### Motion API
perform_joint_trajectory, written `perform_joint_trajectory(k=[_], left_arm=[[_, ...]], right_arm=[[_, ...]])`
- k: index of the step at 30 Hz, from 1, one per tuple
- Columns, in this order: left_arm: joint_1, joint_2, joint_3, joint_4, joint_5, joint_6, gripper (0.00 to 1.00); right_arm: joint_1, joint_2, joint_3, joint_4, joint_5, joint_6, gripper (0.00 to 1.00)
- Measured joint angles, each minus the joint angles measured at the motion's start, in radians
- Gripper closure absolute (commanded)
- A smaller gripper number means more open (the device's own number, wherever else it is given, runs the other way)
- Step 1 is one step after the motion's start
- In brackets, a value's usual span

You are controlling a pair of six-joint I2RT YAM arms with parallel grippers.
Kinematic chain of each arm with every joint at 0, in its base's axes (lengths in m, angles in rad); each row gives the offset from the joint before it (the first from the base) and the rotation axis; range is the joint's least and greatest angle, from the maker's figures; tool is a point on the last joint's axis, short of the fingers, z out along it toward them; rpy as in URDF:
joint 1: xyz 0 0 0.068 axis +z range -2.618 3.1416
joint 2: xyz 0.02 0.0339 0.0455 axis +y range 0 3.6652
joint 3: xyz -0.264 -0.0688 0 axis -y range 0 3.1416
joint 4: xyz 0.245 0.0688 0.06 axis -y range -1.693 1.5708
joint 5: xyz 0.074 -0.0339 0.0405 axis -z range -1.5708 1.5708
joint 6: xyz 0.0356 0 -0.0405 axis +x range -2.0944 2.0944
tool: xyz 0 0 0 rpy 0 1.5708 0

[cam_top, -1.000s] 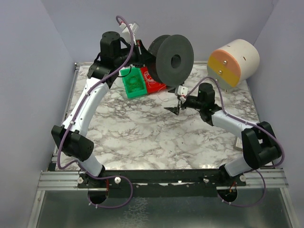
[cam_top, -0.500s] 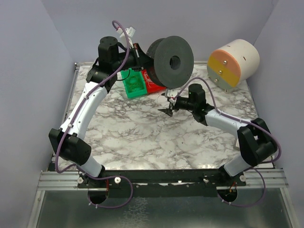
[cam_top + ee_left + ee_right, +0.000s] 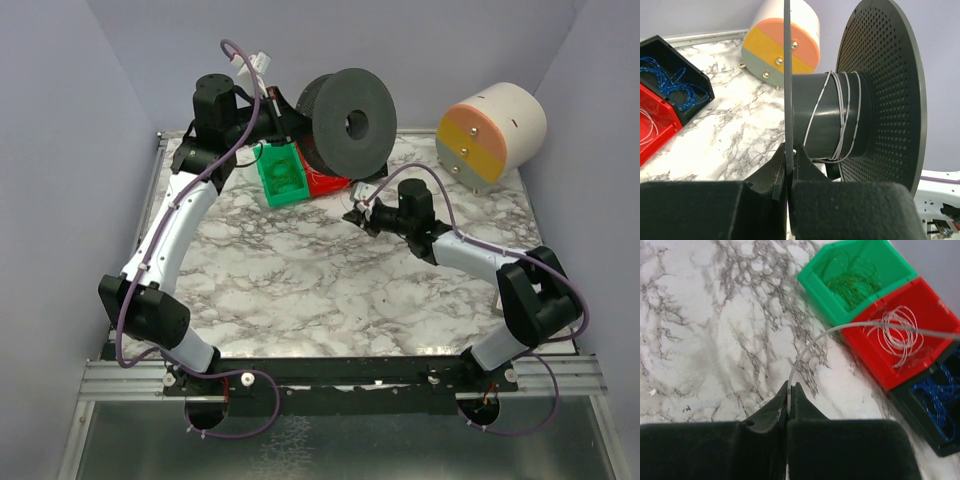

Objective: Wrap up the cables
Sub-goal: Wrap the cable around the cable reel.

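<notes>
The right tool is closed narrow, pinching the whitish cable at its fingertips. The left tool is clamped on the thin flange of the spool and holds the spool clear of the surface, hub axis roughly horizontal. Several turns of whitish cable lie around the hub. The right tool sits just near-side of the spool and lower. From there the free span arcs up and away toward the spool. The right arm is therefore the feeding arm. The next wrap likely depends on keeping this span crosswise to the hub axis, between the flanges. Beneath the spool, the green bin holds the green cable, the red bin a whitish coil, and the black bin the blue cable.
</notes>
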Motion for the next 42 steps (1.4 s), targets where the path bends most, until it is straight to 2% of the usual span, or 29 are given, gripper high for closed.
perform_joint_trajectory(k=[6,11,15,18,24,28,37,42], left_arm=[[0.029,-0.04,0.003,0.001,0.035,0.011,1.0],[0.019,-0.063,0.012,-0.029,0.059,0.106,1.0],[-0.008,-0.062,0.036,-0.119,0.027,0.261,1.0],[-0.05,-0.06,0.06,-0.207,-0.058,0.398,1.0],[-0.157,-0.048,0.082,-0.31,-0.223,0.601,1.0],[-0.187,-0.028,0.082,-0.357,-0.266,0.682,1.0],[-0.197,-0.007,0.097,-0.436,-0.262,0.779,1.0],[-0.283,-0.003,0.097,-0.459,-0.324,0.841,1.0]], right_arm=[[-0.148,0.002,-0.022,0.053,-0.015,0.181,1.0],[-0.302,0.02,0.037,0.029,-0.115,0.356,0.99],[-0.366,0.056,0.202,-0.117,-0.264,0.429,1.0],[-0.395,0.065,0.317,-0.235,-0.373,0.452,1.0],[-0.42,0.066,0.405,-0.443,-0.484,0.422,1.0],[-0.433,0.098,0.463,-0.566,-0.476,0.379,1.0],[-0.553,0.271,0.603,-0.751,-0.306,0.372,1.0],[-0.563,0.275,0.669,-0.869,-0.298,0.364,1.0]])
